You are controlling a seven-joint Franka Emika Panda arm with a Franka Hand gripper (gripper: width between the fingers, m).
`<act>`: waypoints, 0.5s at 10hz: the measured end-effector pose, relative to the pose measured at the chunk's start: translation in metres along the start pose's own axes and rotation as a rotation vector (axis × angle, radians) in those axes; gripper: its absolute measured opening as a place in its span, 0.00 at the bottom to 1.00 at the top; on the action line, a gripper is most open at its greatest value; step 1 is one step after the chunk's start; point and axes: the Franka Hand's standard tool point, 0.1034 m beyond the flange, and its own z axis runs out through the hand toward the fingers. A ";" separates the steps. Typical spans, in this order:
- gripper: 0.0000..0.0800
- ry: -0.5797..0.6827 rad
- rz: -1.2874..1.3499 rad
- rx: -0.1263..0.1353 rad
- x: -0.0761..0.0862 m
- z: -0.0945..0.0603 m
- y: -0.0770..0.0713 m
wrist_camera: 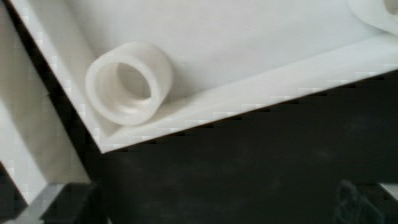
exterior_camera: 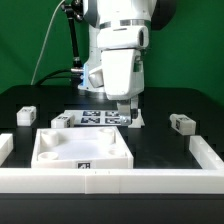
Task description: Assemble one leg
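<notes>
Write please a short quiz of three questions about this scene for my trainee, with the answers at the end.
1. True or false: the gripper is carrying a white block.
2. In the wrist view, what sits at the corner of the large panel? A) a round socket B) a square tag mark C) a screw
3. Fill in with "touching" or "apart from": the leg at the exterior view's right lies ____ the large panel.

Key: 1 false, nothing shows between the fingers in the wrist view; 2 A; 3 apart from.
</notes>
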 end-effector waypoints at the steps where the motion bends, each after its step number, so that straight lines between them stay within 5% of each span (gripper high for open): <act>1: 0.81 0.010 -0.095 -0.032 -0.001 0.000 0.002; 2: 0.81 0.028 -0.257 -0.097 -0.009 0.002 -0.003; 5: 0.81 0.020 -0.452 -0.132 -0.016 0.003 -0.027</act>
